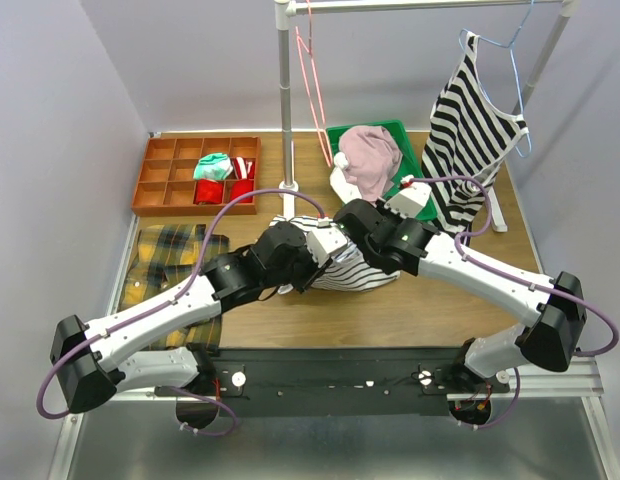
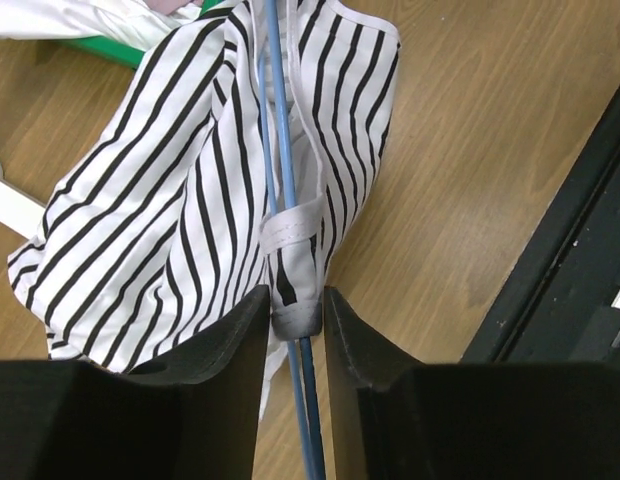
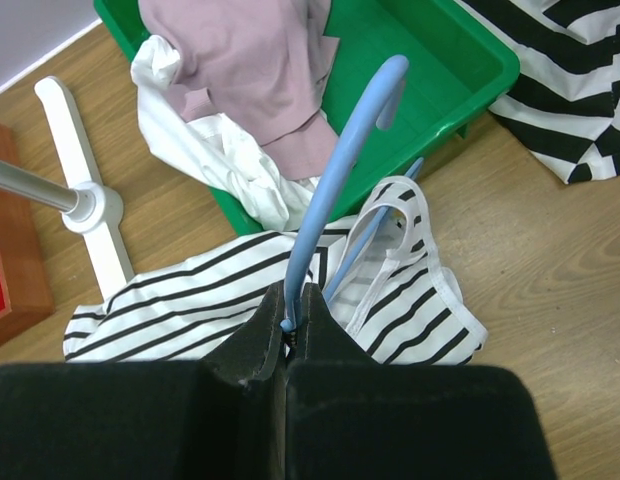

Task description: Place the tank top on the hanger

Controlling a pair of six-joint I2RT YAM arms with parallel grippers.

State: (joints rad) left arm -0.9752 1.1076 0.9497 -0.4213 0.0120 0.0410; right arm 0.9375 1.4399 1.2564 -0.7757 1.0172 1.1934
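The tank top, white with thin dark stripes, lies crumpled on the table's middle between both arms. Its body spreads left of the jaws and under the right wrist. The light-blue wire hanger lies over it, hook toward the green bin. My right gripper is shut on the hanger's wire just below the hook. Two blue wires of the hanger run through a strap of the top. My left gripper is closing on that strap's folded end, the wires passing between its fingers.
A green bin holds a pink garment and white cloth. A bold-striped top hangs at the rack's right, a pink-red hanger near the rack pole. A brown compartment tray and plaid cloth lie left.
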